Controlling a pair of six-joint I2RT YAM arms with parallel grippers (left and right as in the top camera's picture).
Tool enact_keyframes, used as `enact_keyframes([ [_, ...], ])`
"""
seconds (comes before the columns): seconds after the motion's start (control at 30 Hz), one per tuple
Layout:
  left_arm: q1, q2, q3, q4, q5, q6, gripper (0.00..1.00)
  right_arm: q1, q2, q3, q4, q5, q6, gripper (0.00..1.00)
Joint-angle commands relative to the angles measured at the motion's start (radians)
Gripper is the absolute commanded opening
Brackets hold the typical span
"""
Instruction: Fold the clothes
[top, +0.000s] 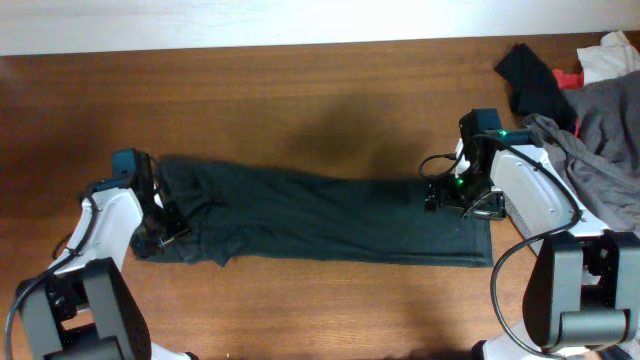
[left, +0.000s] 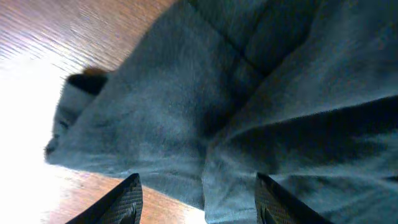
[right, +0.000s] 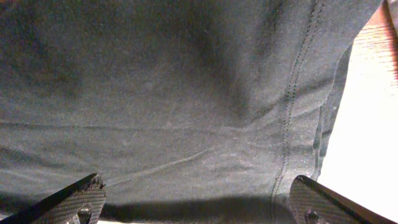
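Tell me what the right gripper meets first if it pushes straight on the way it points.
The dark garment. The right gripper points open at its cloth beside the stitched hem, though the gap is hard to judge.

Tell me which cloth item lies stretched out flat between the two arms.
The dark green garment. The grey garment lies crumpled at the right edge, and the small black cloth sits bunched in the far right corner.
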Motion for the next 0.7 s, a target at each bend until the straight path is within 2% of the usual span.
enact_keyframes([
  [0.0, 0.001, 0.008, -0.047, 0.027, 0.017, 0.016, 0.57, -0.001, -0.011, 0.008, 0.003, 0.001, -0.003, 0.99],
  [0.3, 0.002, 0.007, -0.05, 0.037, 0.016, 0.016, 0.12, -0.001, -0.011, 0.008, 0.003, 0.001, -0.003, 0.99],
  [0.43, 0.002, 0.007, -0.015, 0.006, 0.016, 0.016, 0.06, -0.001, -0.011, 0.008, 0.003, 0.001, -0.003, 0.99],
  [0.67, 0.002, 0.006, 0.081, -0.079, -0.077, 0.016, 0.04, -0.001, -0.011, 0.008, 0.003, 0.001, -0.003, 0.99],
])
